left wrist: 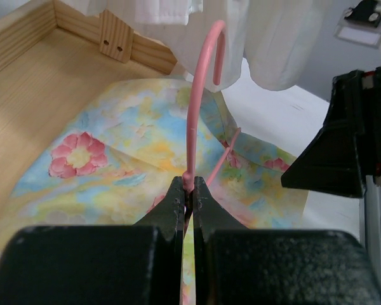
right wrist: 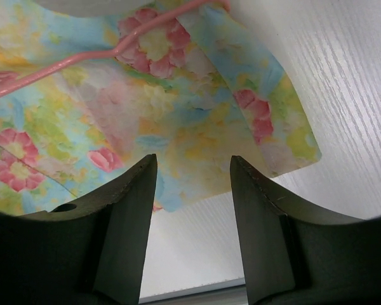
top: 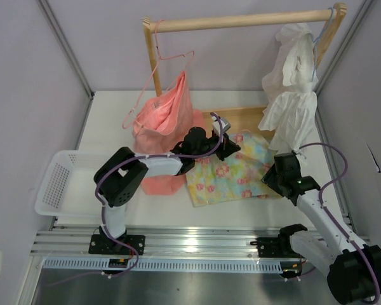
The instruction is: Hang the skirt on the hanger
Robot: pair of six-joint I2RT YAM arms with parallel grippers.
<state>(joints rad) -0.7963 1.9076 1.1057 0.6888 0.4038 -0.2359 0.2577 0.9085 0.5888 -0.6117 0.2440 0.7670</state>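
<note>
Top view: skirt (top: 232, 171) lies flat mid-frame, left gripper (top: 223, 143) at its upper edge, right gripper (top: 280, 173) at its right edge. Left wrist: jaws pinched on hanger (left wrist: 193, 121) stem, hook upright over skirt. Right wrist: jaws wide, empty, above skirt corner.

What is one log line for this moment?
left fingers: shut on hanger | right fingers: open over skirt corner | skirt: lying on table | hanger: held above skirt
</note>
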